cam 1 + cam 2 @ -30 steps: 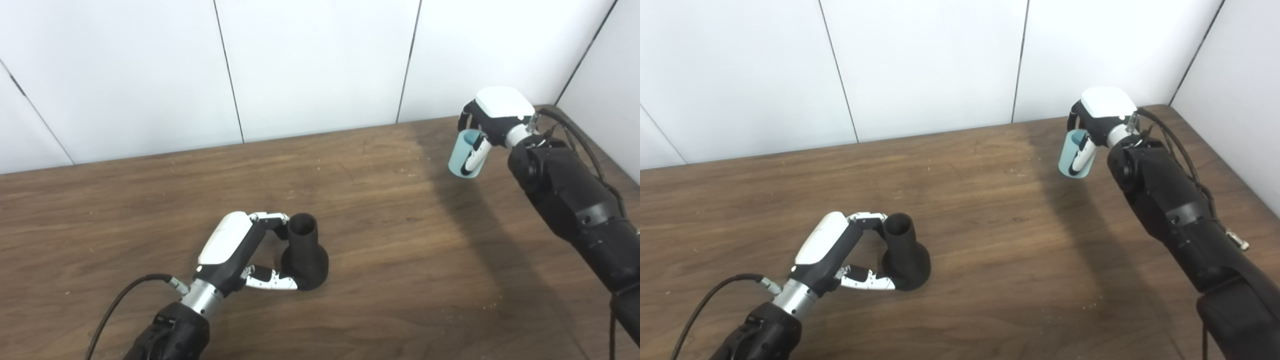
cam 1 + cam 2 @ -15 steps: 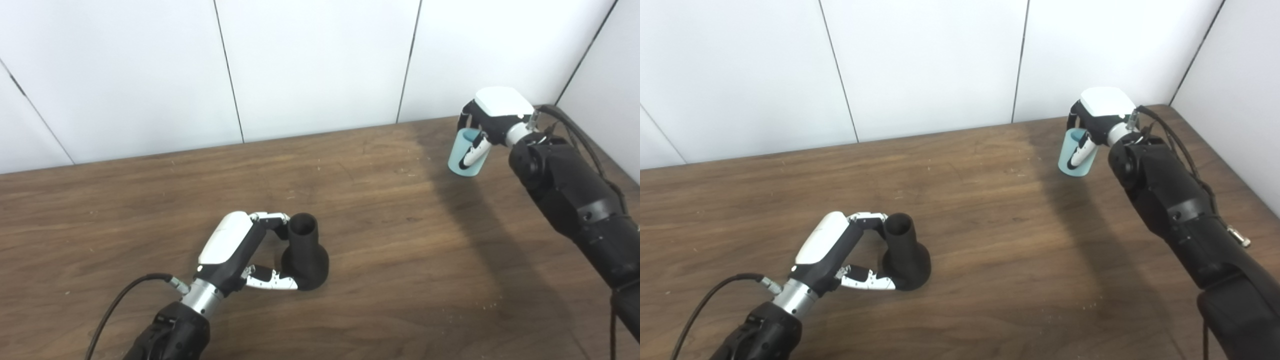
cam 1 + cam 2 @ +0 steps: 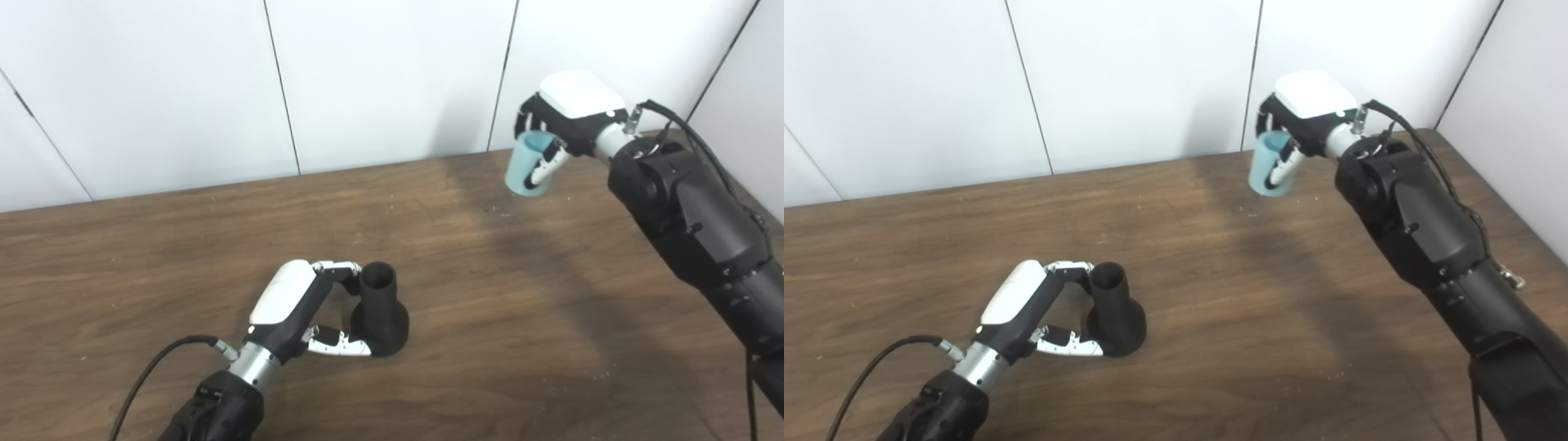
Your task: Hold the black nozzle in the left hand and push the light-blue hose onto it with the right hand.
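Observation:
The black nozzle (image 3: 378, 309) stands upright on the wooden table (image 3: 490, 294), wide base down and open neck up. My left hand (image 3: 294, 312) is wrapped around it, fingers touching the neck and thumb against the base. The light-blue hose piece (image 3: 528, 163), a short tube, is held in my right hand (image 3: 560, 122), which is raised above the table's far right part, well apart from the nozzle. In the right eye view the same nozzle (image 3: 1113, 310) and hose piece (image 3: 1271, 163) appear.
White wall panels (image 3: 392, 79) stand close behind the table's far edge. Another white wall (image 3: 753, 92) closes in the right side. A black cable (image 3: 153, 373) trails from my left forearm across the near-left tabletop.
My right hand has lifted the light-blue hose piece off the table and carried it left and up. The left hand and nozzle have stayed put; the view shifted slightly.

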Motion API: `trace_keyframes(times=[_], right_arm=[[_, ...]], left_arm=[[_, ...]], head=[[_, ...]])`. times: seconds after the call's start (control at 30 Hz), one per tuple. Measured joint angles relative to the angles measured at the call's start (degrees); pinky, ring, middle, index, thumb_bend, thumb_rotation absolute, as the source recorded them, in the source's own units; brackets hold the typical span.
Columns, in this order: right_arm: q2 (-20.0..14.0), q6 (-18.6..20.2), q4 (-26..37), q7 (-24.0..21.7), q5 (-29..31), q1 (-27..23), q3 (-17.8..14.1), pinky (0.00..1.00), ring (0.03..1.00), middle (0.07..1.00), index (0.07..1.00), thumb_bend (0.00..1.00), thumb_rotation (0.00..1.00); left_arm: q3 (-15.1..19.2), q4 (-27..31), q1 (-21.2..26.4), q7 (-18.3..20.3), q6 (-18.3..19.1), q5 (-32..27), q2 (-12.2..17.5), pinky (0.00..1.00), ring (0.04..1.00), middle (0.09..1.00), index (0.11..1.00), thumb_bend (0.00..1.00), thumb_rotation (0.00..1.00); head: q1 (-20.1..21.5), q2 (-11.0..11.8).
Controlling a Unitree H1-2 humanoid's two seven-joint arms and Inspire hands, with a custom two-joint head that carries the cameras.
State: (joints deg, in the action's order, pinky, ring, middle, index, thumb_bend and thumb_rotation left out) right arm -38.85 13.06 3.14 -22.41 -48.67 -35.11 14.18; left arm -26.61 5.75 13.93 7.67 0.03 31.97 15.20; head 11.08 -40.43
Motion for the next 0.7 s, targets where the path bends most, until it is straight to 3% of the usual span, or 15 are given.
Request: trace_keyframes(times=[0.33, 0.7], right_arm=[[3.7, -3.6, 10.6, -3.0, 2.3, -0.9, -0.1, 0.32, 0.389, 0.478, 0.515, 0.52, 0.0], [5.3, -8.7, 16.5, -4.9, 6.7, -1.8, -1.1, 0.27, 0.364, 0.477, 0.543, 0.51, 0.0]], left_arm=[[-0.5, 0.0, -0.1, -0.1, 0.7, 1.2, -1.4, 0.77, 0.596, 0.518, 0.46, 0.52, 0.0], [-1.3, 0.0, 0.0, -0.1, 2.3, 3.3, -3.6, 0.77, 0.592, 0.508, 0.468, 0.52, 0.0]], head=[[-3.2, 0.1], [-8.5, -0.4]])
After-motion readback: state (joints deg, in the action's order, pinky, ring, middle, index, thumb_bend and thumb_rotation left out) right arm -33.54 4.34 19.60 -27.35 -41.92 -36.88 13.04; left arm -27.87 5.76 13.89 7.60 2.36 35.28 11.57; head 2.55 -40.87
